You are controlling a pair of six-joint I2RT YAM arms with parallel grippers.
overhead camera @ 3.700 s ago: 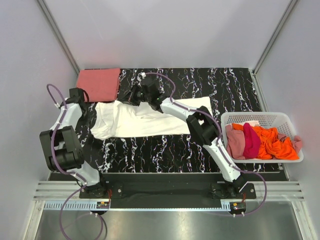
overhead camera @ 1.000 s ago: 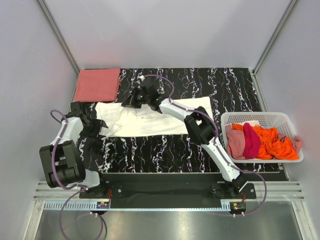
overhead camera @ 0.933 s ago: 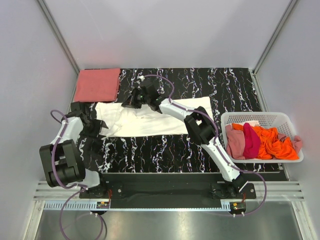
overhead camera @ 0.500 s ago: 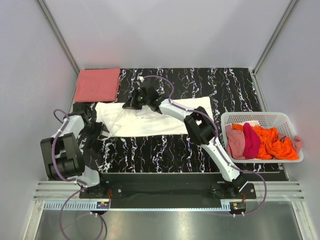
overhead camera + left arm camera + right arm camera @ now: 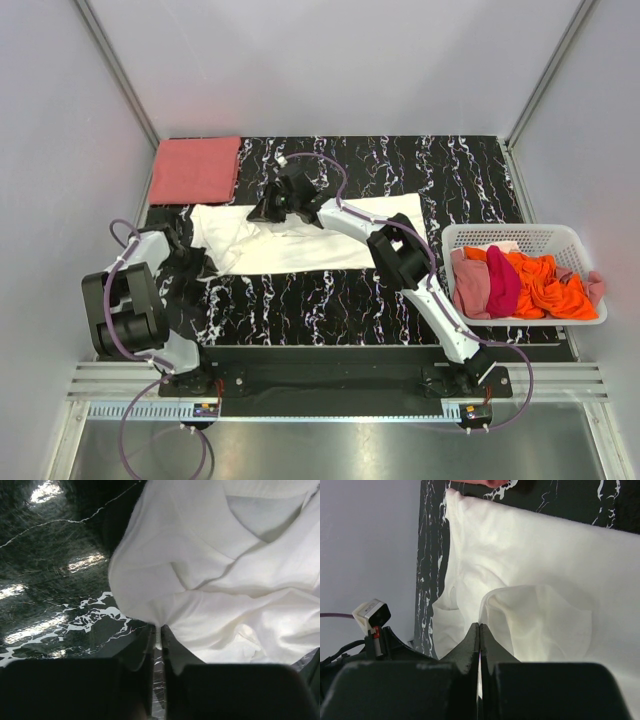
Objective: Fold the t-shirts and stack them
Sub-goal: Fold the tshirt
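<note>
A cream-white t-shirt (image 5: 320, 245) lies spread lengthwise on the black marble table (image 5: 400, 165). My left gripper (image 5: 197, 262) is at its near-left corner. In the left wrist view (image 5: 159, 632) the jaws are shut on a pinch of the shirt's edge (image 5: 225, 580). My right gripper (image 5: 260, 210) is at the shirt's far-left part. In the right wrist view (image 5: 479, 627) its jaws are shut on a raised fold of the cloth (image 5: 545, 570). A folded salmon-pink t-shirt (image 5: 196, 168) lies at the back left corner.
A white slatted basket (image 5: 520, 232) stands at the right edge. It holds a dusty pink shirt (image 5: 473, 285), a magenta shirt (image 5: 503, 280) and an orange shirt (image 5: 545, 283). Grey walls close in the table on three sides.
The left gripper has moved down to the shirt's near-left corner. The right gripper has shifted slightly right with its fold. The left side is still bunched.
</note>
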